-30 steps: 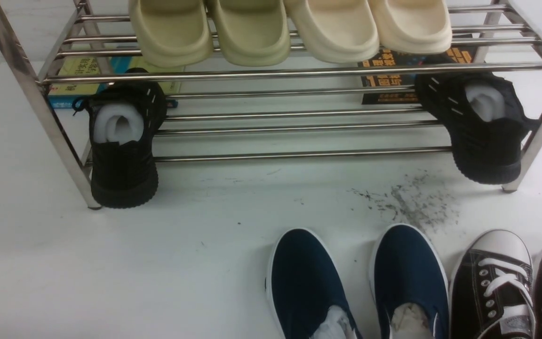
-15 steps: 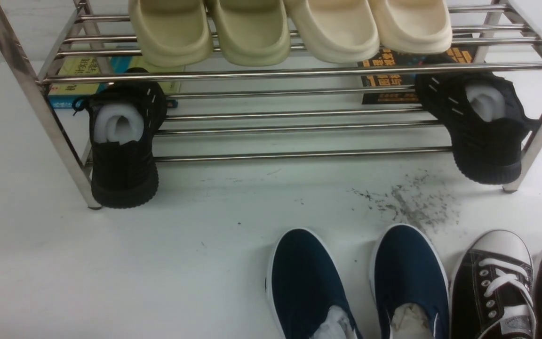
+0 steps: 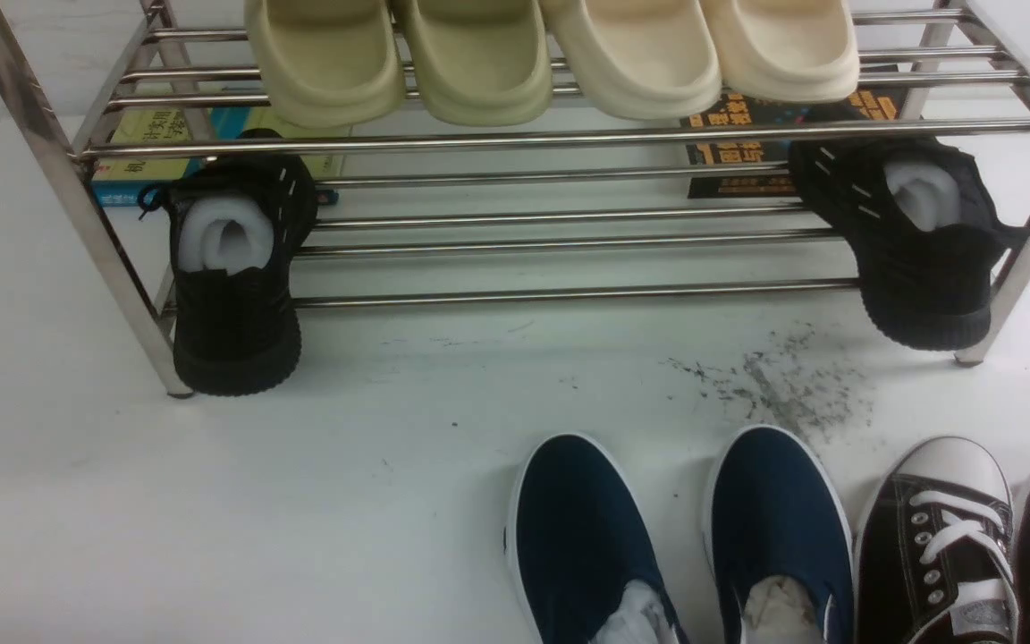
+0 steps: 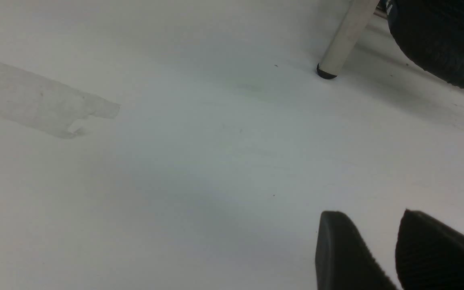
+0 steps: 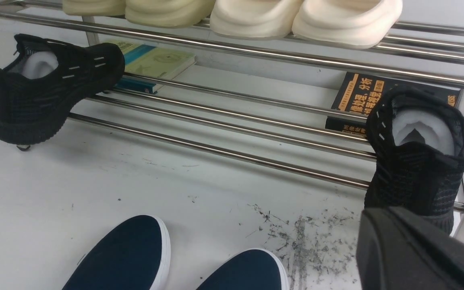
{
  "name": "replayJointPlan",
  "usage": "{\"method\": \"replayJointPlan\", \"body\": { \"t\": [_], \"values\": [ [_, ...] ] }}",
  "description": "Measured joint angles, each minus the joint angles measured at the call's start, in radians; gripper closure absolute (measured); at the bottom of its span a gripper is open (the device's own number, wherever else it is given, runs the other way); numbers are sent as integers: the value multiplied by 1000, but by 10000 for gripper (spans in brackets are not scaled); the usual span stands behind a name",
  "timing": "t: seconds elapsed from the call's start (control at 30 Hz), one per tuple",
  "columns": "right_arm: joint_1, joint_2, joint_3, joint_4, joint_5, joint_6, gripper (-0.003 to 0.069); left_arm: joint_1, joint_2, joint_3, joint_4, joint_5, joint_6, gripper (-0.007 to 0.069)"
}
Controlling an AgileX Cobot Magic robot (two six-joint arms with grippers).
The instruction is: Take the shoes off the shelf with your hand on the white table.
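Near right on the white table (image 3: 211, 501), the black canvas lace-up sneakers w/ white toe caps (image 3: 935, 537) already sit off the chrome two-tier shelf (image 3: 560, 139), beside navy slip-ons (image 3: 578, 537). Black knit sneakers (image 3: 233, 277) remain on it. Left gripper (image 4: 397, 249) slightly parted, empty; right gripper (image 5: 413, 249) — can't tell.

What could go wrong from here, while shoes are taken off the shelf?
The right black knit sneaker hangs tilted over the shelf's front bar and may slip off if nudged. The navy slip-ons and lace-up sneakers crowd the near white table, so a shoe set down could land on them.
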Motion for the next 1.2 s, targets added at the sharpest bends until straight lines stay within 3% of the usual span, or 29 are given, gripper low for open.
{"method": "replayJointPlan", "body": {
  "t": [0.53, 0.83, 1.2],
  "values": [
    [0, 0, 0, -3, 0, 0, 650, 0, 0, 0, 0, 0, 0, 385],
    [-4, -1, 0, 87, 0, 0, 643, 0, 0, 0, 0, 0, 0, 385],
    [-305, -85, 113, 144, -14, 0, 631, 0, 0, 0, 0, 0, 0, 385]
  ]
}}
